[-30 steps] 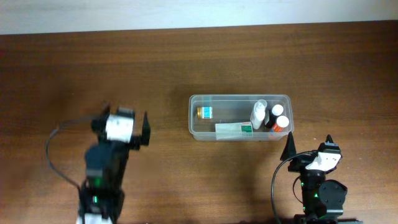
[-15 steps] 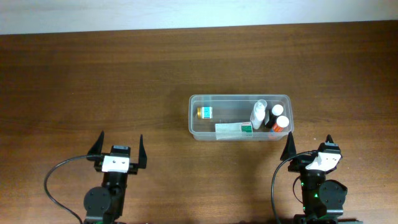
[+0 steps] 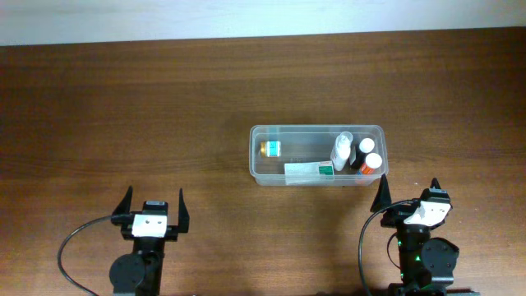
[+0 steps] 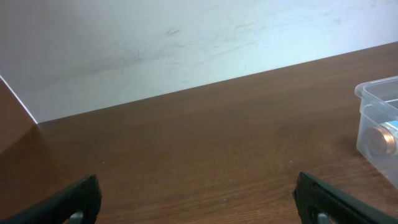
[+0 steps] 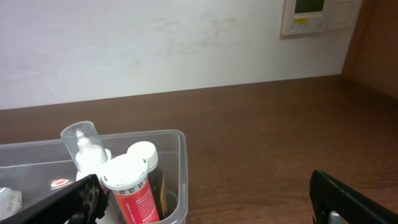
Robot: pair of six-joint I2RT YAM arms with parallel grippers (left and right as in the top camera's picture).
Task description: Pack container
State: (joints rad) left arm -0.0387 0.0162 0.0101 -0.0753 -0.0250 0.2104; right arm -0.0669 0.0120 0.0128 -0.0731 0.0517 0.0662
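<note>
The clear plastic container [image 3: 261, 134] stands at the table's middle right. Inside it lie a small amber bottle [image 3: 270, 149], a white and green box [image 3: 309, 171], a white spray bottle [image 3: 340, 151], a dark bottle with a white cap [image 3: 366, 146] and a red bottle with a white cap [image 3: 371, 162]. My left gripper [image 3: 152, 205] is open and empty at the front left, far from the container. My right gripper [image 3: 408, 191] is open and empty just in front of the container's right end. The right wrist view shows the red bottle [image 5: 132, 190] and the container's rim [image 5: 168, 134].
The left wrist view shows the container's left end [image 4: 373, 118] with the amber bottle's cap [image 4: 379, 141], and bare wooden table up to a white wall. A wall thermostat [image 5: 311, 15] shows in the right wrist view.
My left arm has drawn back from a raised, turned pose at the left to a low rest pose at the table's front. The right arm and the container have not moved.
</note>
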